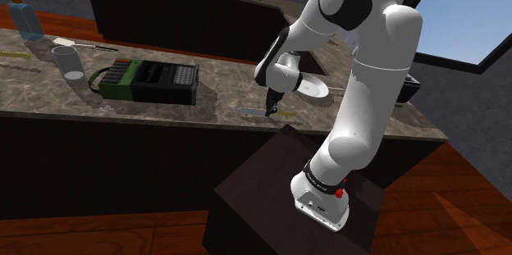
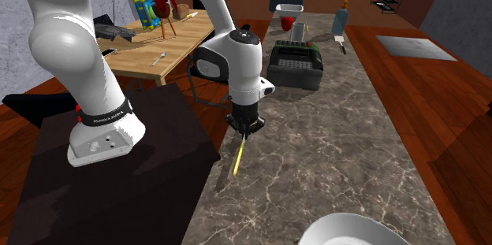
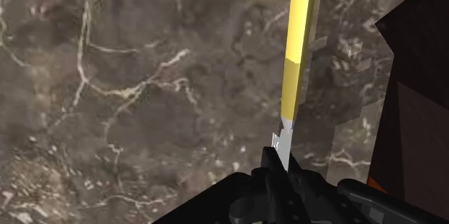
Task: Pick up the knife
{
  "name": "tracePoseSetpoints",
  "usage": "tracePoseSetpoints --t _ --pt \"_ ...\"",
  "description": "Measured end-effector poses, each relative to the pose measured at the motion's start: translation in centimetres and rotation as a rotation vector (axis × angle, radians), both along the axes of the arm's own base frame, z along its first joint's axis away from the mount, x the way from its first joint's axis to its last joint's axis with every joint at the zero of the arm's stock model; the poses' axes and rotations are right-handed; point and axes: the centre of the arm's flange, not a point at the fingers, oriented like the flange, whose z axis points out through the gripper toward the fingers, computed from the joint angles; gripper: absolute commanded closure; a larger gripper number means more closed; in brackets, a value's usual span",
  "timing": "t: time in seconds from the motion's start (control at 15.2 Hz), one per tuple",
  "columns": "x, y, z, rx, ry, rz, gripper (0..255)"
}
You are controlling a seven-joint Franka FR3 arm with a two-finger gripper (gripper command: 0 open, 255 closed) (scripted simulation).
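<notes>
The gripper (image 3: 282, 166) is closed on the grey end of the knife (image 3: 298, 50). The knife's yellow handle points to the top of the frame, near the edge of the desk (image 3: 108, 78). It would be best to lift straight up and slowly, so the long handle doesn't tip or slip.

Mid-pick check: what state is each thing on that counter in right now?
gripper: shut on the knife's blade end.
knife: clasped at the blade, yellow handle pointing away along the counter.
cup: upright.
pump bottle: upright.
plate: lying flat.
</notes>
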Motion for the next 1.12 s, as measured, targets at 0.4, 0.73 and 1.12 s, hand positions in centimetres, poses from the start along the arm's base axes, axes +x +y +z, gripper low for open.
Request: tracePoseSetpoints --t 0.4,0.73,1.12 --pt "0.0 0.1 0.7 0.0 -0.001 0.0 255" --pt "0.0 0.1 3.3 0.0 -0.001 -0.001 255" --pt "0.1 0.1 6.4 0.001 -0.002 -0.001 255"
